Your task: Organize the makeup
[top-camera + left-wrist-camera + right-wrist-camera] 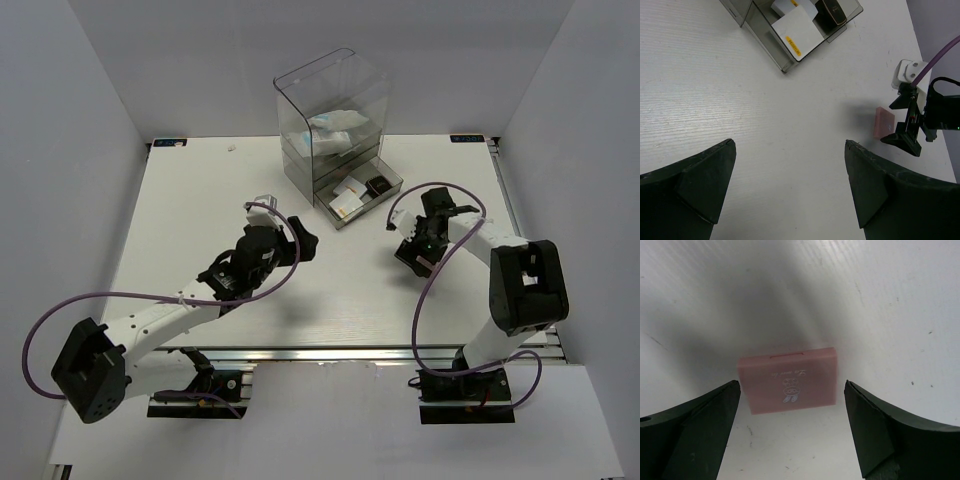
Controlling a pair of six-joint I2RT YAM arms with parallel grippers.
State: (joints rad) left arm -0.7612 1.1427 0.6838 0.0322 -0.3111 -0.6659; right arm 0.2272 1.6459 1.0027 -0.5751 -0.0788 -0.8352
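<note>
Pink square palette (787, 381) lies flat on the white surface (200, 200), under the right hand (418, 252), whose fingers stand wide to either side of it.
To its left, the left hand (790, 146) hangs just as wide and holds nothing. Farther back stands the clear drawer box (330, 105), its bottom drawer (392, 193) pulled out, with white packets (795, 35) and a black compact (831, 11) inside.

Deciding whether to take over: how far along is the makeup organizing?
Done: white packets sit in the upper compartment of the drawer box; black compact and white pads lie in its open drawer. In hand: the right gripper, open, brackets the pink palette on the table; the left gripper is open, empty. Left: grip and stow the palette.
</note>
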